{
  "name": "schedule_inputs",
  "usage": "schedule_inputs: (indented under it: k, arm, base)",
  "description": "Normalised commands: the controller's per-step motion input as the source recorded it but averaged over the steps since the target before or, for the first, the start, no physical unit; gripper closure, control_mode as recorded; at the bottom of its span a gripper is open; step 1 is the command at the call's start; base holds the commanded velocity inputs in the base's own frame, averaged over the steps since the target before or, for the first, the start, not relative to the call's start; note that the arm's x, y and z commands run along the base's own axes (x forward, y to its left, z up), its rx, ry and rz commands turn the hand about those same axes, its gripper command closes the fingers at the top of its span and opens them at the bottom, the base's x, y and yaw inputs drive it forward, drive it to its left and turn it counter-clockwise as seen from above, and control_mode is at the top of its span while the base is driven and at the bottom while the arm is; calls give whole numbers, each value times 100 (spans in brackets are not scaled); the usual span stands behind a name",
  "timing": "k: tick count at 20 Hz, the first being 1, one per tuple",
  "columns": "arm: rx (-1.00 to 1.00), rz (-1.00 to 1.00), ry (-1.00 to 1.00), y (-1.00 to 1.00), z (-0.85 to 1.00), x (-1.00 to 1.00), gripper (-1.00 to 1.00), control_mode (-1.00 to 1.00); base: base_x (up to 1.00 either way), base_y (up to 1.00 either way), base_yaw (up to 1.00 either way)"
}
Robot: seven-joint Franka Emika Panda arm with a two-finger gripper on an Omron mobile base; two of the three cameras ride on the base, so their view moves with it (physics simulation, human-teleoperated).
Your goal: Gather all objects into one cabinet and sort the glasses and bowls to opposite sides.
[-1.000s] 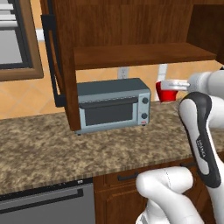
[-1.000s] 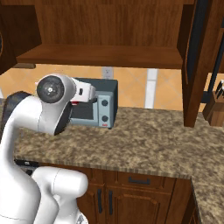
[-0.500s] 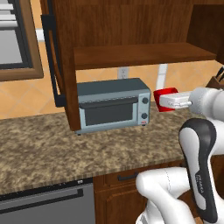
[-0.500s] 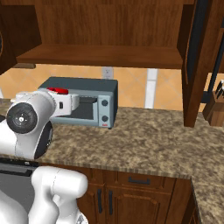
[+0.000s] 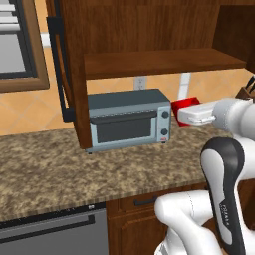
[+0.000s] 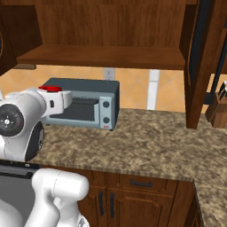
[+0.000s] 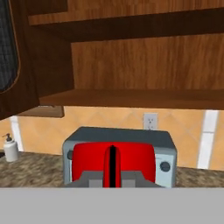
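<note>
My gripper (image 5: 183,112) is shut on a small glossy red cup (image 5: 184,106) and holds it above the counter, just right of the toaster oven. In the hand view the red cup (image 7: 131,159) sits low in the middle, with a grey finger (image 7: 112,168) on each side of its handle. From the right base the red cup (image 6: 49,88) peeks over the white hand. The open dark brown cabinet (image 5: 154,62) hangs above, its shelf board (image 7: 131,98) bare, and its door with the black bar handle (image 5: 56,64) is swung out to the left. The bowl is out of view.
A grey toaster oven (image 5: 128,119) stands on the speckled granite counter (image 5: 74,169) under the cabinet. A knife block (image 6: 219,108) stands at the right. A white soap dispenser (image 7: 11,148) is at the far left of the hand view. A second open door (image 6: 201,62) hangs at the right.
The hand with the red cup has dropped a little and levelled out toward the toaster oven. The forearm has swung down and outward. The grip has stayed shut.
</note>
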Motion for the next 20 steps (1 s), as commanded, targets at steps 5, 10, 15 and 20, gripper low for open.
schedule_inputs:
  k: [5, 10, 15, 20]
  arm:
    - [0, 6, 0, 14, 0, -3, 100, -100]
    - [4, 8, 0, 4, -4, 0, 100, 100]
    - [0, 0, 0, 0, 0, 0, 100, 100]
    - [0, 0, 0, 0, 0, 0, 100, 100]
  base:
    - [0, 0, 0]
    - [0, 0, 0]
    - [-29, 3, 0]
    - [-100, 24, 0]
